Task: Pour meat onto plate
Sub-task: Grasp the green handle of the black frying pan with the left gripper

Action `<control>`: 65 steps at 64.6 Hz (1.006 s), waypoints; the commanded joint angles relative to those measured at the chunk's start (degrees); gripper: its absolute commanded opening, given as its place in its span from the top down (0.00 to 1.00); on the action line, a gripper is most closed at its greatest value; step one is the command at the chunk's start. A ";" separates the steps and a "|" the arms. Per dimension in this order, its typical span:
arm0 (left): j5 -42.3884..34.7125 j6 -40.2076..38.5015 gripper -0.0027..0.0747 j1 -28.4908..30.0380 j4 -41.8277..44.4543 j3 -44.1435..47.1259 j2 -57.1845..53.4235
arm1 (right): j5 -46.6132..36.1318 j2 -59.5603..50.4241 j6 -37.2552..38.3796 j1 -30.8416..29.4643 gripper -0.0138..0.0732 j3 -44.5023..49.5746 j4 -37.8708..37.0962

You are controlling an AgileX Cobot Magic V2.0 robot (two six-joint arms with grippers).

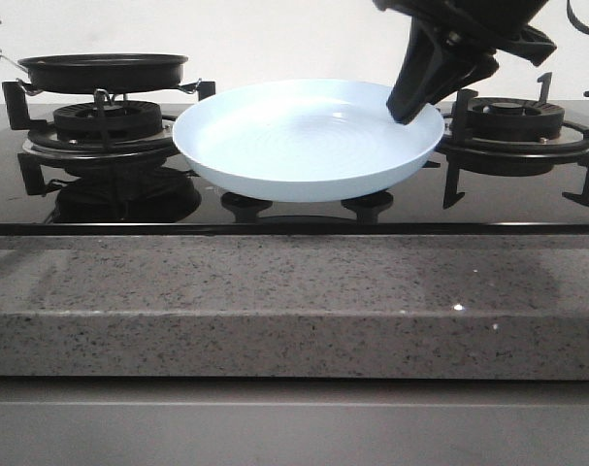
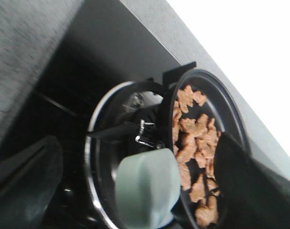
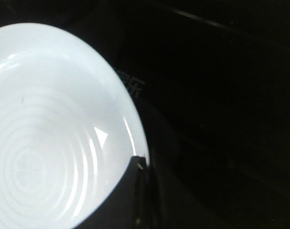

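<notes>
The meat [image 2: 195,138] lies as many small orange-brown pieces in a black frying pan [image 2: 229,107]. In the front view the pan [image 1: 102,70] stands on the left burner and its rim hides the meat. My left gripper [image 2: 145,191] is open, with its fingers on either side of the pan's pale-green handle [image 2: 147,183] and a gap on each side. The pale-blue plate [image 1: 304,141] is held up empty above the middle of the hob. My right gripper [image 1: 408,109] is shut on the plate's right rim, one finger [image 3: 135,191] lying inside the rim [image 3: 130,129].
The black glass hob has a left burner grate [image 1: 100,126] under the pan and a right burner grate [image 1: 512,121] just beyond the plate. A grey speckled stone counter edge [image 1: 294,301] runs along the front. A white wall is behind.
</notes>
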 commanded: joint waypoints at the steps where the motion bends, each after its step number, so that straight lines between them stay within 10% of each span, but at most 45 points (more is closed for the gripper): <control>1: 1.90 2.33 0.17 0.11 -8.11 -2.25 -0.90 | -2.31 -2.42 -0.70 0.06 0.96 -1.35 1.80; 21: 3.45 4.22 0.18 0.32 -11.49 -2.58 0.36 | -2.28 -2.43 -0.70 0.06 0.96 -1.35 1.80; 65: 4.61 4.22 0.72 0.37 -12.22 -2.58 0.36 | -2.28 -2.43 -0.70 0.06 0.96 -1.35 1.80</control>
